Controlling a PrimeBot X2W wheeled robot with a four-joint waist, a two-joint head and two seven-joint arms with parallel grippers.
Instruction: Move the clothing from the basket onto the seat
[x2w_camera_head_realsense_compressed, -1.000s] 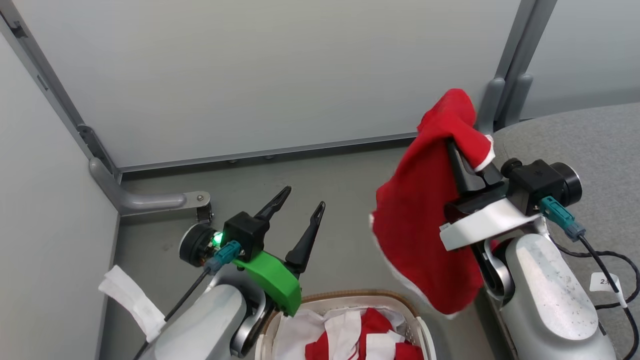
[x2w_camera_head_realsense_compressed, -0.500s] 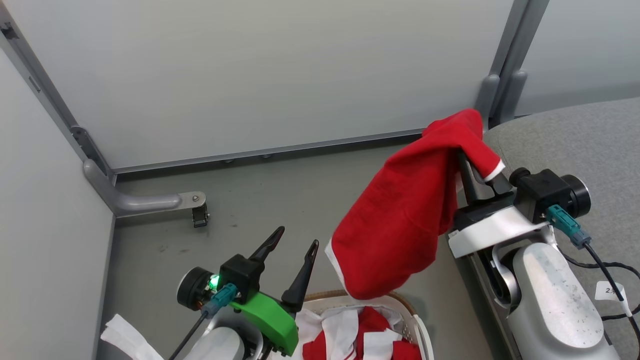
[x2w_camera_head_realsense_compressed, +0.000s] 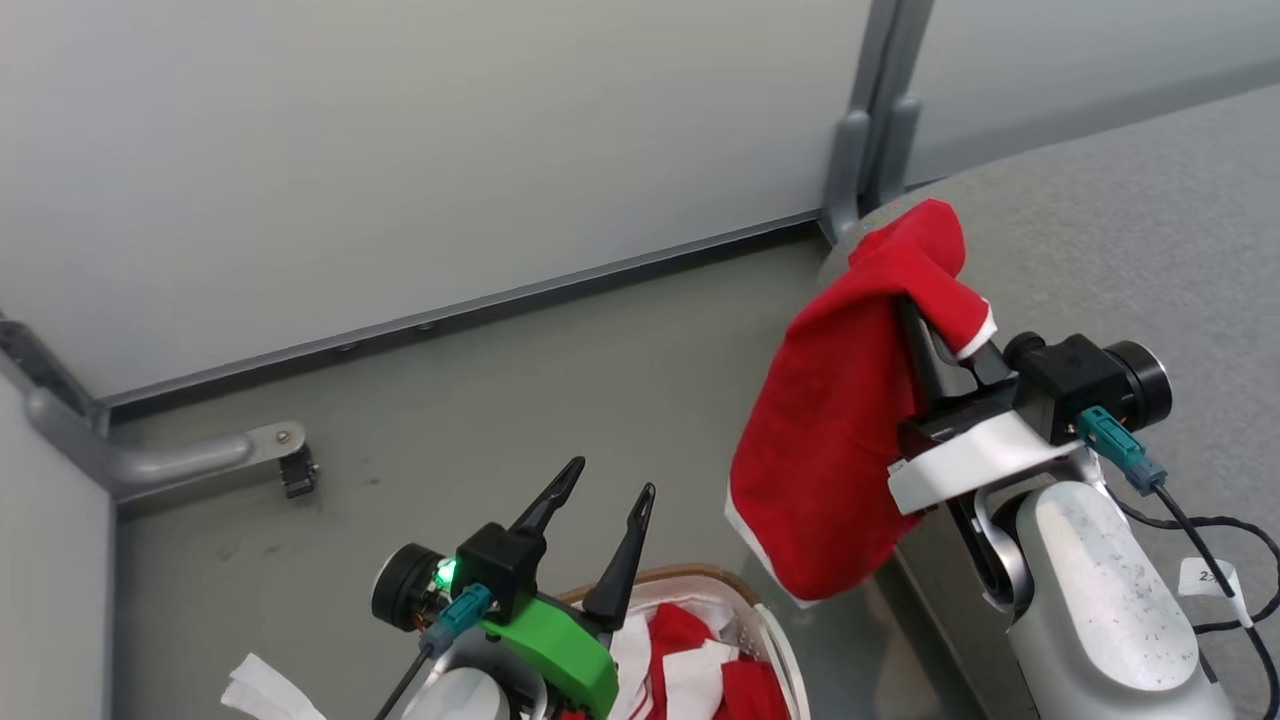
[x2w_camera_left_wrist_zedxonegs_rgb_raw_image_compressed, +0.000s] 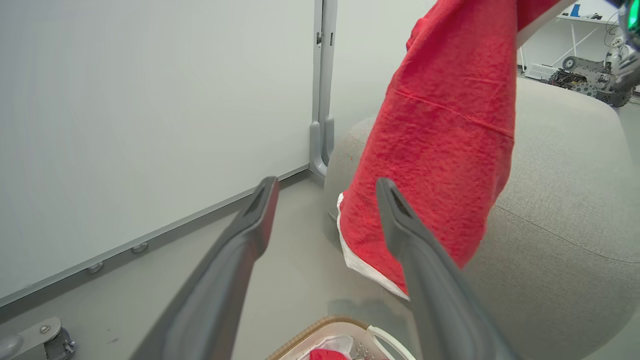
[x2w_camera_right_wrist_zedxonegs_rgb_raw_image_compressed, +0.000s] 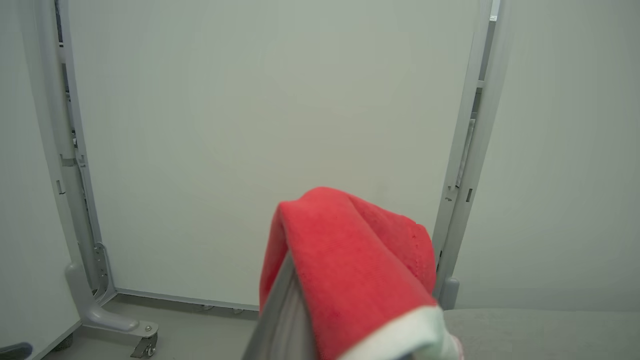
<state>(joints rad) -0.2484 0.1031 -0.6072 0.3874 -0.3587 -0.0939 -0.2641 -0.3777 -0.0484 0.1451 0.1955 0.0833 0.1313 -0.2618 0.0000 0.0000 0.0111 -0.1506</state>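
Big grey seat (x2w_camera_head_realsense_compressed: 1100, 220) runs off frame. Red garment (x2w_camera_head_realsense_compressed: 830, 450) dangles by the seat's corner with the right claw (x2w_camera_head_realsense_compressed: 930, 350) clamped on it, tips buried in cloth. Basket (x2w_camera_head_realsense_compressed: 770, 640) is near the seat, mostly cropped. Left claw (x2w_camera_head_realsense_compressed: 613, 476) is spread apart, empty.

Pale partition panels (x2w_camera_head_realsense_compressed: 400, 150), grey floor (x2w_camera_head_realsense_compressed: 450, 420)

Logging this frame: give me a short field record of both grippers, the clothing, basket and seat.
right gripper: shut on red garment, held up at the edge of the seat
left gripper: open, empty, above basket
red garment: hanging free, not yet on seat
basket: holds more red-and-white clothing
seat: grey, on the robot's right
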